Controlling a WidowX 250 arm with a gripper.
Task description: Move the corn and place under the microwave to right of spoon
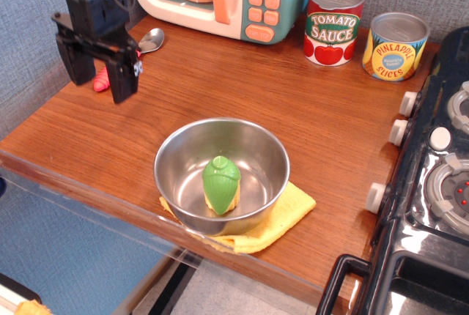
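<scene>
Gripper (97, 75): black, two fingers pointing downward, at the far left of the tabletop (242, 88). The fingers stand wide apart with a clear gap between them; nothing is held. One finger (124, 77) hangs in front of the spoon's handle; whether it touches the handle cannot be told. The arm's black body rises out of the top edge of the view.

Corn (220, 183): green ribbed husk over a yellow base, standing upright inside the bowl, slightly toward the near wall. Well apart from the gripper.

Bowl (176, 161): shiny metal, round, near the front edge of the tabletop, resting on the cloth.

Cloth (289, 212): yellow, folded, showing under the bowl at its right and front.

Spoon (150, 39): silver bowl end lying just left of the microwave's lower front corner; the pink-red handle runs toward the left and is largely hidden behind the gripper, with its tip showing between the fingers.

Microwave (282, 0): teal and white, at the back of the tabletop, orange-pink handle and buttons, an orange plate visible through the door.

Tomato sauce can (333, 26): red and white label, upright, right of the microwave.

Pineapple slices can (396, 47): yellow and blue label, upright, just beside the tomato sauce can.

Stove (432, 205): black, at the right edge, white knobs along its front.
</scene>
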